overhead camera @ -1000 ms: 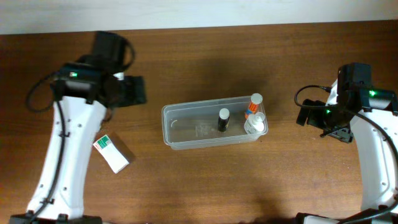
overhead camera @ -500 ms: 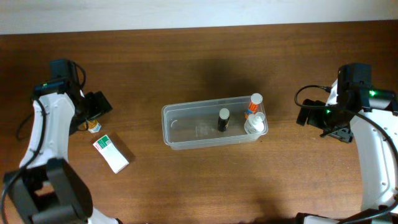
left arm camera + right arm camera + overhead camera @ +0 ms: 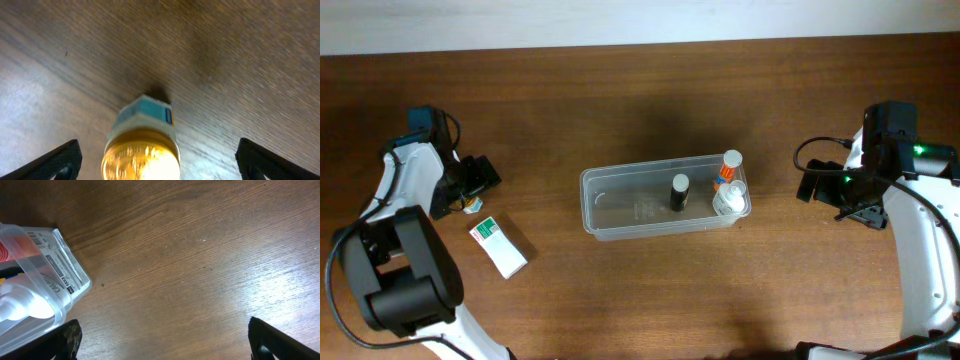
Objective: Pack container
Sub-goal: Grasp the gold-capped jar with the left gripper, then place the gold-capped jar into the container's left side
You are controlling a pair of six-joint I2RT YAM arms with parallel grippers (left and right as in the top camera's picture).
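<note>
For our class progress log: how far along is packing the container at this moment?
Done: three bottles stand in the container. In hand: the left gripper, open, straddles a gold-lidded jar on the table, not yet gripped. Left: that jar and the white-green box beside it.

I can read no words or numbers | container (image 3: pixel 61 311), end-wall sticker (image 3: pixel 60 272): barcode and fine print, too blurred for me | jar (image 3: pixel 142 142), blue label: illegible | box (image 3: pixel 499 246), left of container: green mark, illegible
</note>
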